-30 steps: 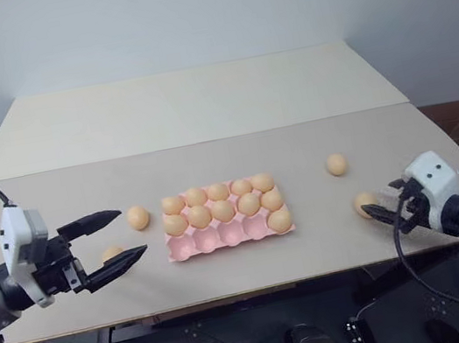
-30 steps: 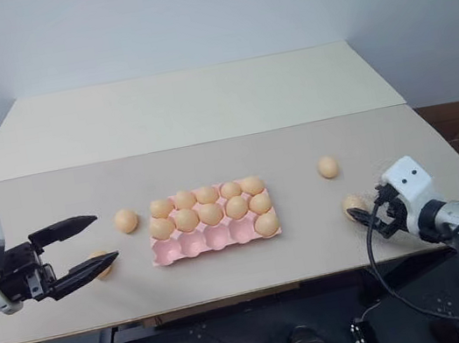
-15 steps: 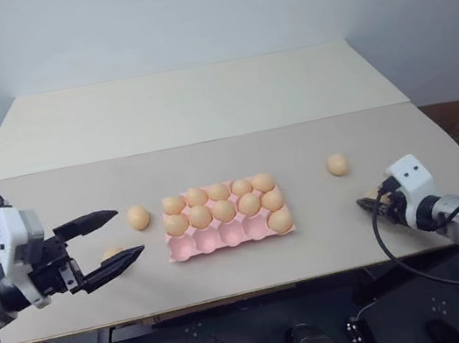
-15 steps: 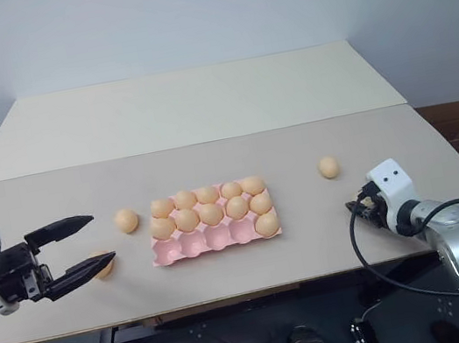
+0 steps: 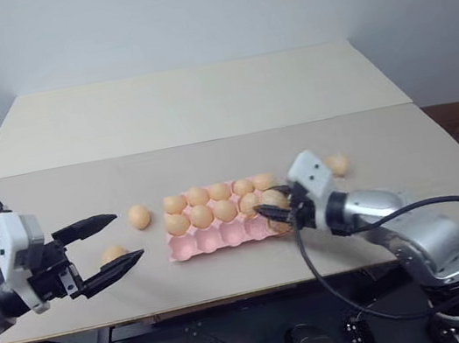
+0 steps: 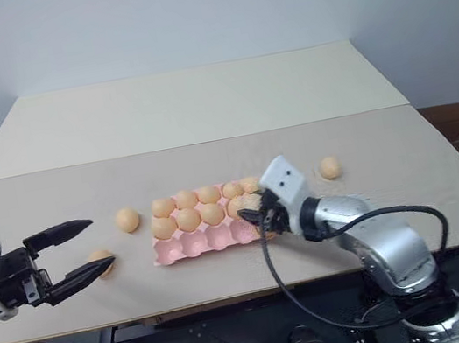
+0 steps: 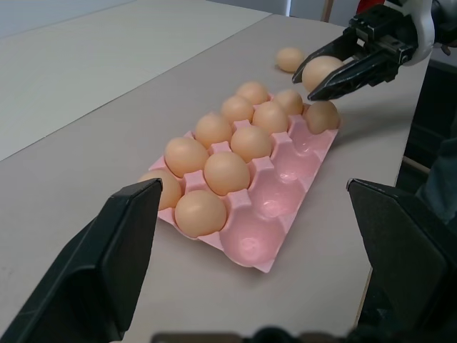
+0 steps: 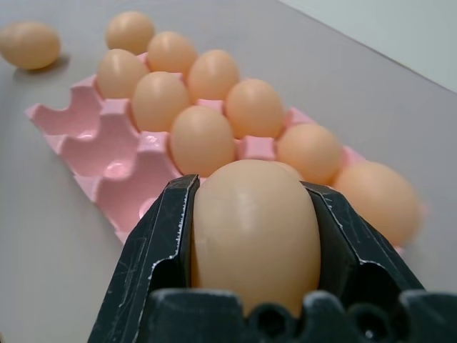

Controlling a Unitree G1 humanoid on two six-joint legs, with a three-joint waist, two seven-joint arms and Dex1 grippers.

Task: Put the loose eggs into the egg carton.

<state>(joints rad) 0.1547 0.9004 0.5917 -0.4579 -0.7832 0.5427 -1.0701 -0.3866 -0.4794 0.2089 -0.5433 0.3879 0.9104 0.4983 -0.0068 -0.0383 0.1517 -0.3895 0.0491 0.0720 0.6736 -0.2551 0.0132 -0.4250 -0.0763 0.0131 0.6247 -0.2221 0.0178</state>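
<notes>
Left eye view: a matte beige desk (image 5: 200, 105) against a plain pale wall (image 5: 183, 11), with a seam across it where two boards meet.
A moulded pale pink egg carton (image 5: 215, 241) lies on the near board, its two far rows full of smooth orange-tan eggs, the near row showing glossy empty round cups except for one egg at the right end. The right gripper (image 5: 274, 211), black jaws clamped on one egg (image 8: 253, 232), hangs over the carton's right end. The left gripper (image 5: 119, 241) hovers at the desk's left with jaws spread wide and empty. Loose eggs lie on the desk: one just left of the carton (image 5: 138, 217), one by the left gripper (image 5: 113, 254), one to the carton's right (image 5: 338, 165).
</notes>
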